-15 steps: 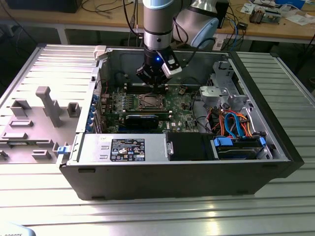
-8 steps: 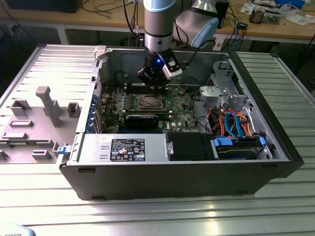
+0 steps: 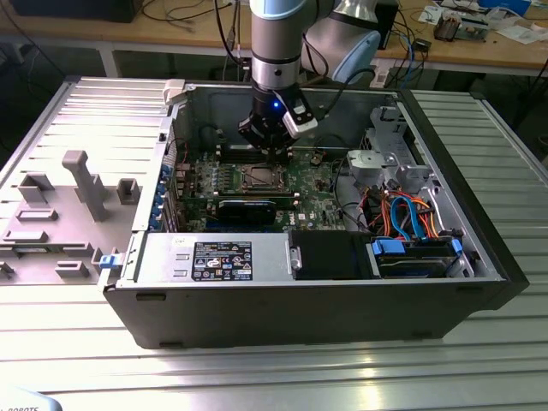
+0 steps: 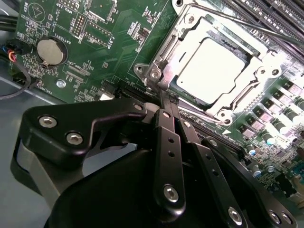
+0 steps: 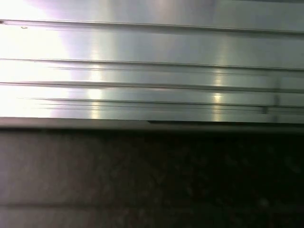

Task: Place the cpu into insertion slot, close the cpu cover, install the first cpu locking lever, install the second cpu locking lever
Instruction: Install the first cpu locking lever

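Note:
The cpu (image 4: pixel 211 66) lies flat in the insertion slot (image 4: pixel 142 69), its silver top bright. The cpu cover (image 4: pixel 237 98) is down over it, framing the chip. A thin lever rod (image 4: pixel 256 23) runs along the far side of the socket. My gripper (image 4: pixel 165 97) is shut, with its two black fingers pressed together. The tips are at the socket's near corner, and I cannot tell whether they touch it. In the exterior view the gripper (image 3: pixel 272 152) hangs just behind the cpu (image 3: pixel 259 178) on the green motherboard (image 3: pixel 317 184).
The open computer case (image 3: pixel 300 317) walls in the work area. A long black graphics card (image 3: pixel 247 210) lies in front of the socket. The drive cage with blue and orange cables (image 3: pixel 411 218) is at the exterior view's right. Memory slots (image 4: pixel 280 14) and a coin battery (image 4: pixel 51 51) flank the socket.

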`<state>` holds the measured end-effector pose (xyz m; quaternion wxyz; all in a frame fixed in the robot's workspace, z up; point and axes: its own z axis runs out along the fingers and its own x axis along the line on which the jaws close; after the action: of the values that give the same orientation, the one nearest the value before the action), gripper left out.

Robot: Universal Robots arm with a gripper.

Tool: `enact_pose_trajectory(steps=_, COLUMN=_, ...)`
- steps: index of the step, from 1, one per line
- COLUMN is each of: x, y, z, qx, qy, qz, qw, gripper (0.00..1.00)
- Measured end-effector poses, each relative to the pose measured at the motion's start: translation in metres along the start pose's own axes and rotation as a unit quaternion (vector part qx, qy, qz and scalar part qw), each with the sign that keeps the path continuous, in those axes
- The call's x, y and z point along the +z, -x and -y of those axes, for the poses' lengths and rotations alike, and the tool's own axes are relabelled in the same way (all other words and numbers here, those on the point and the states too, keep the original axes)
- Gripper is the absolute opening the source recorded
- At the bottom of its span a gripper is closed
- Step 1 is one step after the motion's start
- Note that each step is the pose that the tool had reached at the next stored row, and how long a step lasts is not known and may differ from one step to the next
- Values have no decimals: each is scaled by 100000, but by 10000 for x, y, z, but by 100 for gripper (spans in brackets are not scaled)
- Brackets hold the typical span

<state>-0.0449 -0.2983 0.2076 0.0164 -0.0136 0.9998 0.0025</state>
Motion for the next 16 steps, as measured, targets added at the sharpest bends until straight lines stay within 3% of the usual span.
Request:
enact_pose_trajectory(steps=4, x=23, y=8, z=0, qx=-14, qy=-489, qz=-12, qw=99999, gripper=11)
enact_pose_trajectory(steps=11, x=53, y=18, z=1, qx=-23, qy=-772, qz=-33, qw=99997, gripper=11)
enact_pose_trajectory(steps=14, x=59, y=18, z=2, qx=-21, qy=-731, qz=-32, qw=99997, gripper=11)
enact_pose_trajectory(steps=16, x=62, y=20, z=1, qx=-14, qy=-257, qz=-4, qw=100000, gripper=11)
